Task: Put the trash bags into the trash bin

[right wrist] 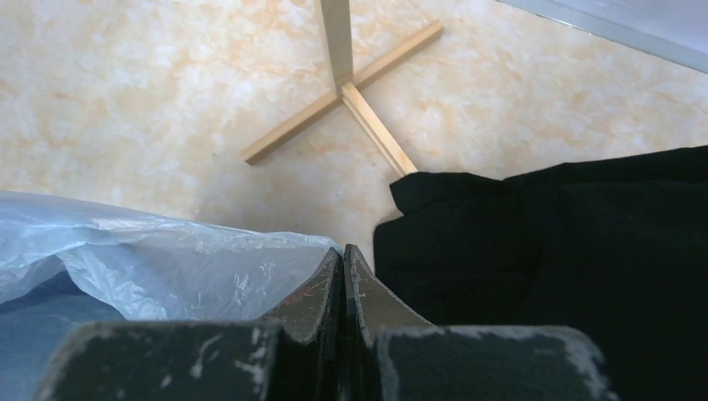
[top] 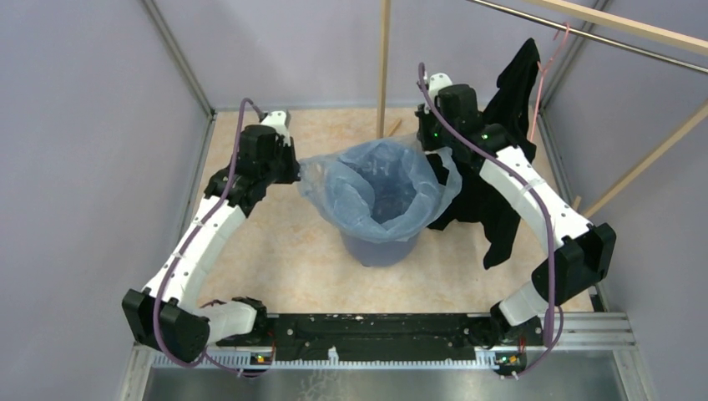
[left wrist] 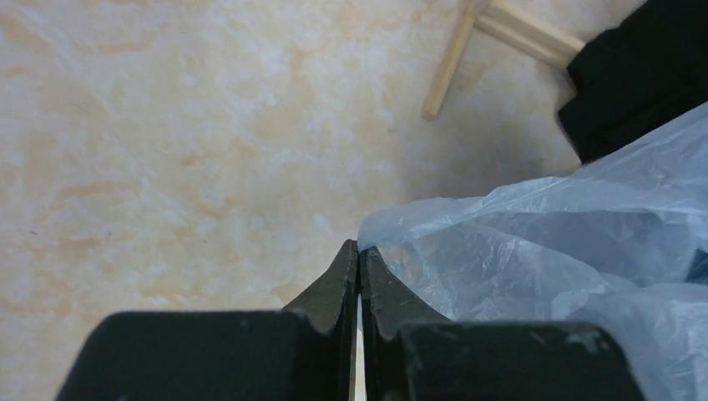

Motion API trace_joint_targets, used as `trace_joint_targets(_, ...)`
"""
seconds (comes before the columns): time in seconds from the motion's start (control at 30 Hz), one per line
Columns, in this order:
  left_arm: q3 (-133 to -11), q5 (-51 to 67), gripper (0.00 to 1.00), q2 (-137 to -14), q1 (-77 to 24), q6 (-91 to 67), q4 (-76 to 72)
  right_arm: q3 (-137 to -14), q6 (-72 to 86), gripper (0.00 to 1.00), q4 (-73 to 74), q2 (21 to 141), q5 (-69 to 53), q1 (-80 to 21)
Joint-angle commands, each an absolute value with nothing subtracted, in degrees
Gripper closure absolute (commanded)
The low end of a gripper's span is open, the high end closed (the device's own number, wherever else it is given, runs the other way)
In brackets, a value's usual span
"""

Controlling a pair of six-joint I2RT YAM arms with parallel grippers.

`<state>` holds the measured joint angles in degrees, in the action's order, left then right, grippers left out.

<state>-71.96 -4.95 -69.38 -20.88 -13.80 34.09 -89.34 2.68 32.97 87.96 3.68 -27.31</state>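
My left gripper point(left wrist: 359, 251) is pinched nearly flat, with only a hairline slit between the fingers. The crumpled edge of the trash bag point(top: 376, 188) runs right up to the tips, so I take it as held there. My right gripper point(right wrist: 342, 251) is fully closed, its scuffed fingers pressed together, and the bag's film ends at those tips too.

The overhead camera shows the trash bag lining the trash bin point(top: 380, 249), which stands on the table point(top: 284, 259) midway between my two arms. The bag's mouth is spread wide, with one side drawn left toward my left wrist and the other right toward my right wrist. Only the bin's lower wall shows below the film.

There are darker marks on the far inside of the bag. They may be print, but they are too faint for me to read. I can make out no other lettering.

Only the overhead camera shows the bin's body, the pink hanger point(top: 547, 67) on the rail at far right, and the full drop of the black garment point(top: 493, 209) hanging just right of the bin. It cannot show how my fingers stand, but the wrist cameras do.

My right wrist camera also shows the crossed foot of the wooden stand point(right wrist: 342, 100) on the far side and the garment just beside my fingers. My left wrist camera catches one end of that foot and a corner of the garment.
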Motion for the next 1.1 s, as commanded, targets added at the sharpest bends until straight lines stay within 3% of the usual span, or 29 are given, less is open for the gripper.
trace_joint_targets(0.0, -66.5, 7.8, 0.94, -67.3, -18.6, -16.5, 29.5, -89.4, 5.6, 1.00, 28.6, 87.3, 1.2, -27.0)
trace_joint_targets(0.3, -61.3, 22.0, 0.93, -63.7, -18.5, -21.0, 25.6, -69.7, 8.2, 1.00, 22.6, 79.8, 1.4, -23.6)
trace_joint_targets(0.43, -55.0, 20.0, 0.96, -64.3, -18.5, -22.0, 24.8, -71.2, 9.6, 1.00, 24.3, 78.8, -1.2, -23.5)
trace_joint_targets(0.53, -53.2, 18.0, 0.96, -63.8, -18.2, -22.5, 27.1, -75.3, 10.9, 0.90, 28.6, 78.1, -2.0, -23.6)
trace_joint_targets(0.67, -53.8, 15.7, 0.82, -60.5, -18.1, -22.6, 28.3, -77.1, 12.0, 0.66, 33.8, 73.8, 0.9, -23.6)
trace_joint_targets(0.87, -56.1, 13.2, 0.45, -57.3, -18.1, -22.4, 32.3, -72.5, 13.2, 0.42, 39.5, 64.9, 4.5, -23.6)
trace_joint_targets(1.0, -53.9, 13.6, 0.33, -54.8, -18.1, -24.1, 33.4, -65.9, 15.2, 0.27, 37.3, 59.3, 4.3, -23.6)
trace_joint_targets(1.07, -51.6, 13.8, 0.30, -52.8, -18.1, -25.5, 33.2, -63.1, 15.9, 0.27, 36.2, 58.9, 3.6, -23.6)
